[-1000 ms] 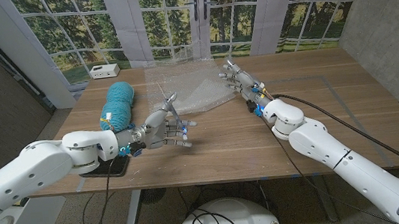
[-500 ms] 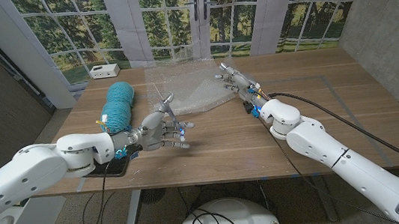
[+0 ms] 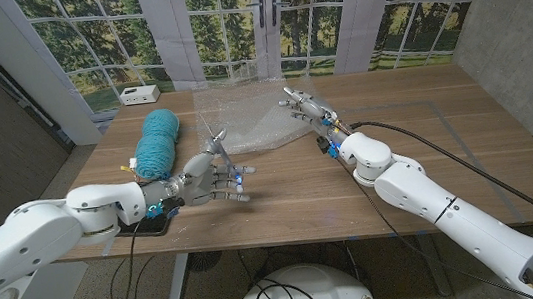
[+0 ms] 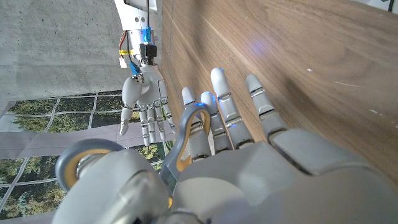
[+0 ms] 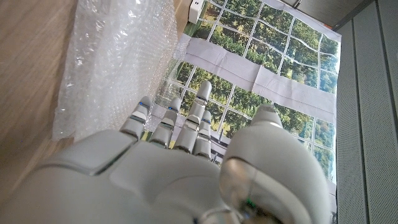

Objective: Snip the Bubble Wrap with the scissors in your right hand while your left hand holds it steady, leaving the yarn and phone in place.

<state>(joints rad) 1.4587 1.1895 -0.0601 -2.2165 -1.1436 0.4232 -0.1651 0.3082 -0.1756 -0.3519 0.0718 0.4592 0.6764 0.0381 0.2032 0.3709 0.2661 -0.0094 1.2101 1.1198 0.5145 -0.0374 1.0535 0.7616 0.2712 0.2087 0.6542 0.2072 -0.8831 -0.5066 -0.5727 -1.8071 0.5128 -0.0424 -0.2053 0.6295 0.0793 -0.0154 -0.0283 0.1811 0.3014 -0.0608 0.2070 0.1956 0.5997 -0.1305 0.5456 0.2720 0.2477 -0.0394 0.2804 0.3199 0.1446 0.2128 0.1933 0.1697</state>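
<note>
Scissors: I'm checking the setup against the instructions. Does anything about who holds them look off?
Yes. The scissors sit in the left robot hand, blades pointing up, while the right robot hand reaches to the Bubble Wrap edge, holding nothing. That is the reverse of the assigned roles.

Yarn [image 3: 156,140] teal; bubble wrap [image 3: 243,120] clear (dimpled); scissors [image 3: 221,150] grey-handled; table [image 3: 428,151] brown woodgrain; phone [image 3: 142,225] black.

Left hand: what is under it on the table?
The left hand grips scissors above bare wood. A dark phone lies under the forearm, mostly covered, so its full outline cannot be seen.
</note>
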